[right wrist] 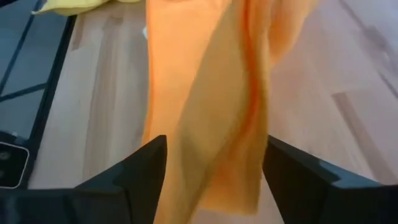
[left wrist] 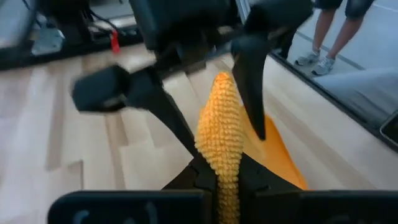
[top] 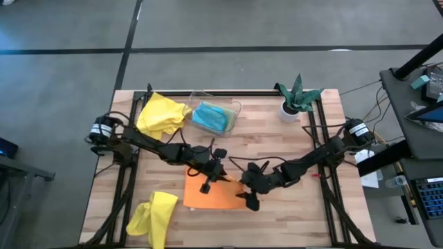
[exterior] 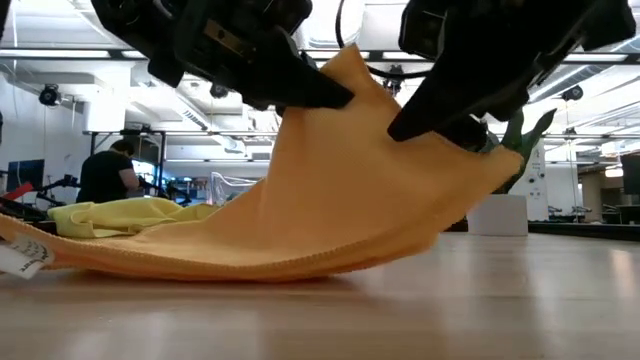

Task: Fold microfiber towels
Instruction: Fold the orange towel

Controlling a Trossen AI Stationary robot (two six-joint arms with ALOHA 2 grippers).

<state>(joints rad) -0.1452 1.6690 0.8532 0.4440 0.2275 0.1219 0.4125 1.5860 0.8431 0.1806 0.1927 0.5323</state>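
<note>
- Near the front middle of the surface point(top: 277, 138) you have the orange towel point(top: 214, 194), part flat on the wood and part lifted into a peak between the two arms.
- Your left pincer point(left wrist: 219, 180) is clenched on the raised edge of that towel; the wrist view shows the nubby orange fold pinched between its dark fingers.
- Your right pincer point(right wrist: 211, 162) is just beside it, fingers spread wide, with the towel hanging loose between them; from these views you cannot tell whether either finger touches the cloth.
- At the back left lies a crumpled yellow towel point(top: 160, 114), and beside it a turquoise towel point(top: 211, 116) in the clear tray point(top: 235, 107).
- Another yellow towel point(top: 154, 214) lies at the front left corner.
</note>
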